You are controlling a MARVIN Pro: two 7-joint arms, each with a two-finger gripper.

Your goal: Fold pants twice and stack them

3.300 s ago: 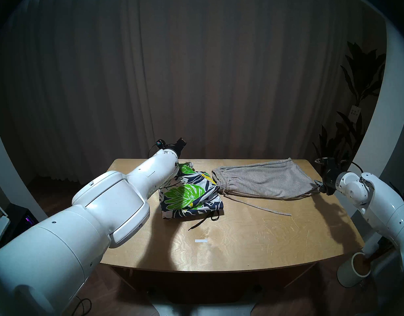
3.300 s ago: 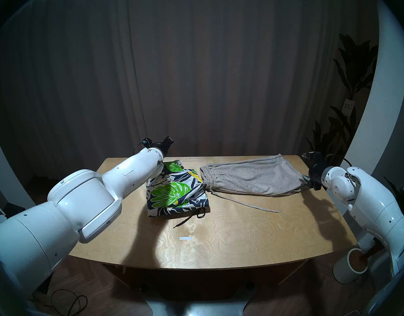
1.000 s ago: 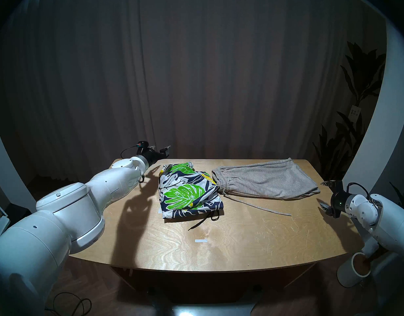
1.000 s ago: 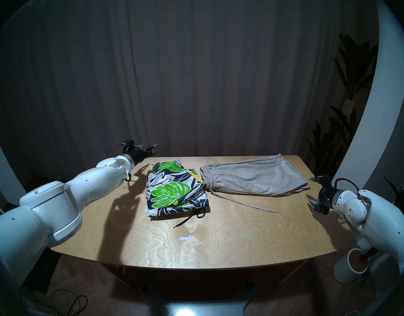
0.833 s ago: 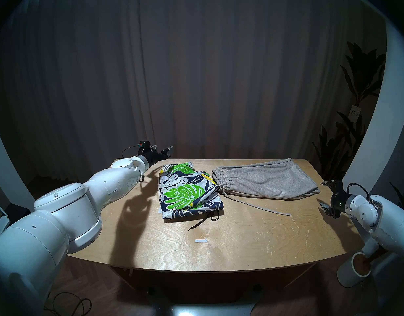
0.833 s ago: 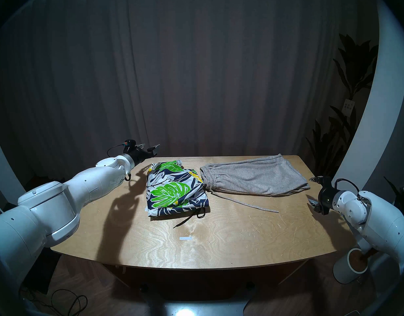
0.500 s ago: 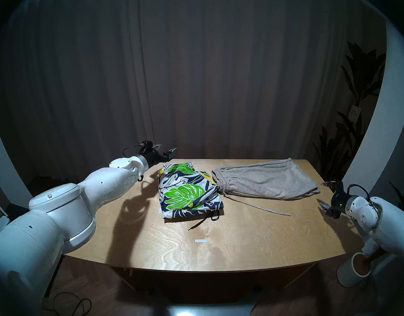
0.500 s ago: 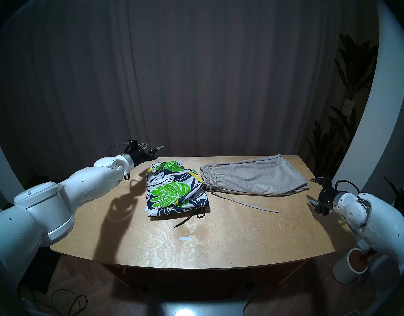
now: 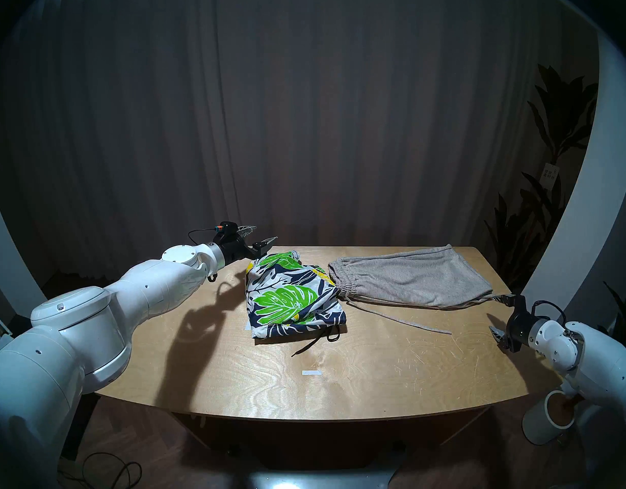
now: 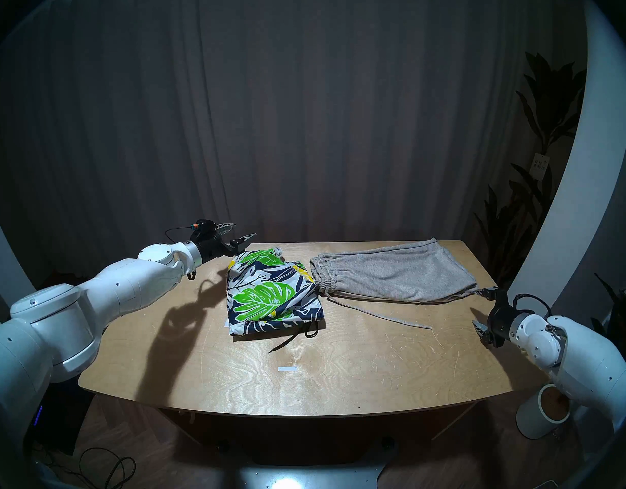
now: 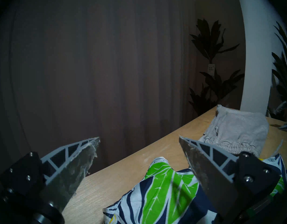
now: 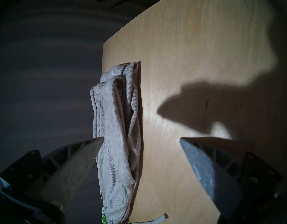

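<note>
Both my pincers (image 9: pixel 260 233) (image 9: pixel 498 312) gape empty, the right one beside the grey shorts (image 9: pixel 407 278); second fold pending, next gripping their leg hems.

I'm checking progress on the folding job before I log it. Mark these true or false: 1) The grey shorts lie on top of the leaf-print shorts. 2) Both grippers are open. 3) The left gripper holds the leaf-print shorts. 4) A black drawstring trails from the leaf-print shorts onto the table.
1) False: the grey shorts lie beside the leaf-print shorts, not stacked.
2) True: left gripper and right gripper both gape.
3) False: it holds nothing.
4) True: the black drawstring lies on the table.
</note>
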